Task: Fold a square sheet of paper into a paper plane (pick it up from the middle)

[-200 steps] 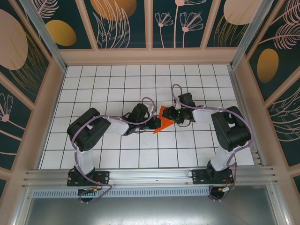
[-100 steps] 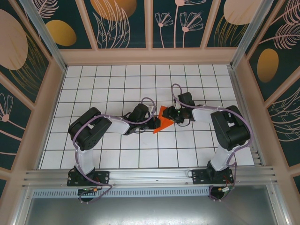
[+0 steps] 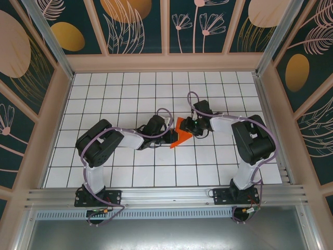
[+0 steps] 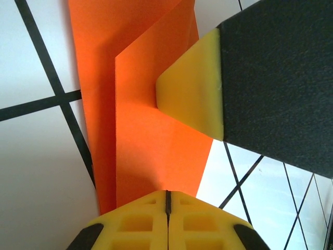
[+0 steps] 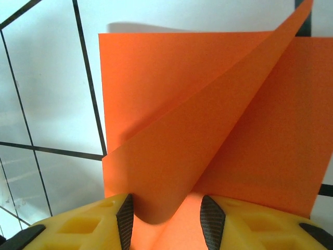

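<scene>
Top view: paper sheet (image 3: 180,136), partly folded, lies mid-tabletop (image 3: 130,94), between left pincer (image 3: 170,138) and right pincer (image 3: 189,129).

Left wrist view: left pincer (image 4: 166,200) is pressed together, clamped on the sheet's near edge. A yellow fingertip (image 4: 190,101) of the right pincer rests on the folded layers.

Right wrist view: right pincer (image 5: 166,208) stands apart, with a loose curl of flap between its fingers.

Risk: squeezing that curl likely sets a crooked crease. Pulling against the left clamp could tear the thin paper.

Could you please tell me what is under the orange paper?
White gridded table shows around the paper, which lies on it, one flap curling up between the right gripper's fingers. What the flat layers cover cannot be seen.
</scene>
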